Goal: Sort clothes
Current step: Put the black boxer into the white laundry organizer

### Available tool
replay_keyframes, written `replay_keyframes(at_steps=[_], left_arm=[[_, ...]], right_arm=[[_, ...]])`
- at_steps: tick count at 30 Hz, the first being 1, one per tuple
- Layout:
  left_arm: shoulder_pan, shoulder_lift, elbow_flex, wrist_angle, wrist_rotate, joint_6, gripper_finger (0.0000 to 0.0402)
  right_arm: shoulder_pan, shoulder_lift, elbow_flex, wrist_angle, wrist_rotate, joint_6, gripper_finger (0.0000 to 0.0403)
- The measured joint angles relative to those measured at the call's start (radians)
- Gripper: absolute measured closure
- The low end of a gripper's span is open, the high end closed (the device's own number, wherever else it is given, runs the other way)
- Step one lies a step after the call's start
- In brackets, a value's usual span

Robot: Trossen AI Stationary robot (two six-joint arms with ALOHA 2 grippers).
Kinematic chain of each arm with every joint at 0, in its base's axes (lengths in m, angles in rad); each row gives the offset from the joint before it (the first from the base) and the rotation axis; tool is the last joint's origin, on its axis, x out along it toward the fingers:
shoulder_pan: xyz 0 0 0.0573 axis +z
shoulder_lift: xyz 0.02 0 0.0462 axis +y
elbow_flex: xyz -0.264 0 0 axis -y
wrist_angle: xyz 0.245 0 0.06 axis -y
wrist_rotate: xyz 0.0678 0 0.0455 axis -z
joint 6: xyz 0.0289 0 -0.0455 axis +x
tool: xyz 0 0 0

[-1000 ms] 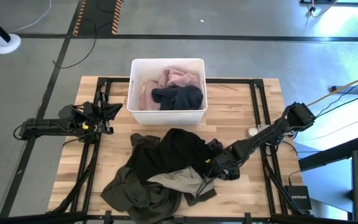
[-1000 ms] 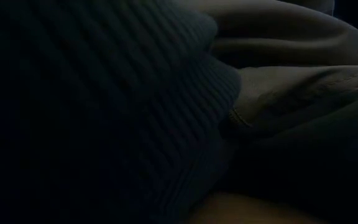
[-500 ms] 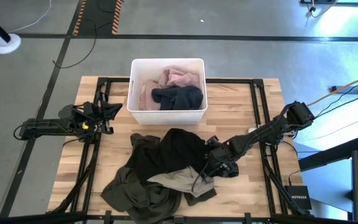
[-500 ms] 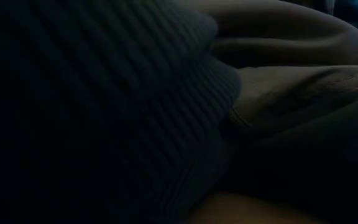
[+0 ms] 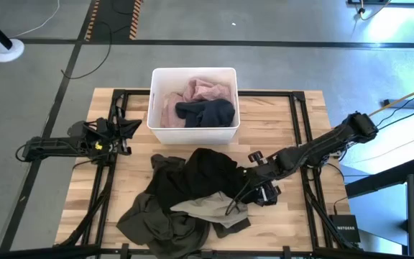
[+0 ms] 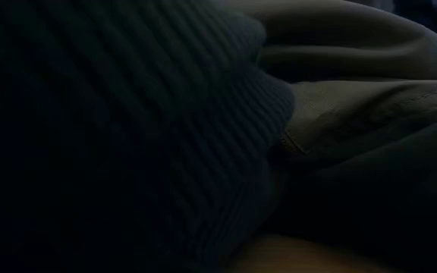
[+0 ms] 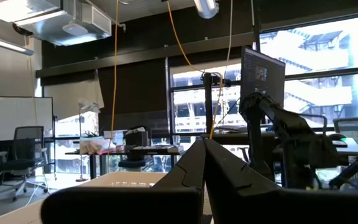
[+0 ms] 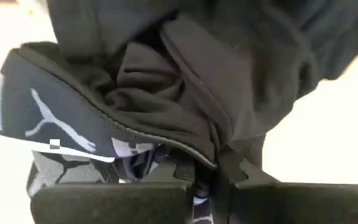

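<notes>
While the left arm waits folded at the left edge of the high view, its gripper (image 5: 124, 128) is shut with nothing in it; in the left wrist view the two dark fingers (image 7: 225, 168) meet in a closed point against the room beyond.

Across the lower right of the high view, the right arm reaches in from the right edge to the heap of clothes. The right gripper (image 5: 254, 188) sits at the heap's right margin, and the right wrist view shows its fingers (image 8: 229, 171) pinched narrow on a fold of dark fabric (image 8: 166, 81) with a grey patterned piece bearing a white leaping-cat logo (image 8: 48, 127) just beside it. Which garment of the heap that fold belongs to cannot be told for certain.

On the wooden table (image 5: 286, 115), the heap fills the lower middle of the high view: a black garment (image 5: 207, 173) on top, a dark olive-green garment (image 5: 157, 219) spreading to the lower left, and a beige-khaki garment (image 5: 203, 207) lying between them toward the lower edge.

Above the heap, in the upper middle, stands a white bin (image 5: 192, 133) holding a pale pink garment (image 5: 203, 90) with a navy garment (image 5: 207, 111) lying on it.

Dark ribbed fabric (image 6: 127, 136) fills nearly the whole low view.
</notes>
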Motion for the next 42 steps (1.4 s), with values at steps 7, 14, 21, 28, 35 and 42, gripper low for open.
replay_keyframes(at_steps=[7, 14, 21, 28, 35, 42], left_arm=[[0.0, 0.0, 0.0, 0.0, 0.0, 0.0, 0.0402], [0.0, 0.0, 0.0, 0.0, 0.0, 0.0, 0.0402], [0.0, 0.0, 0.0, 0.0, 0.0, 0.0, 0.0401], [0.0, 0.0, 0.0, 0.0, 0.0, 0.0, 0.0402], [0.0, 0.0, 0.0, 0.0, -0.001, 0.0, 0.0402], [0.0, 0.0, 0.0, 0.0, -0.001, 0.02, 0.0402]], right_arm=[[0.0, -0.099, 0.075, -0.015, 0.018, 0.0, 0.0383], [-0.001, -0.164, 0.176, -0.018, 0.088, -0.001, 0.0382], [-0.001, -0.173, 0.332, -0.013, 0.17, -0.009, 0.0382], [-0.001, -0.173, 0.481, 0.004, 0.305, -0.096, 0.0382], [-0.089, -0.173, 0.573, 0.105, 0.455, -0.252, 0.0381], [-0.302, -0.169, 0.588, 0.285, 0.436, -0.362, 0.0381]])
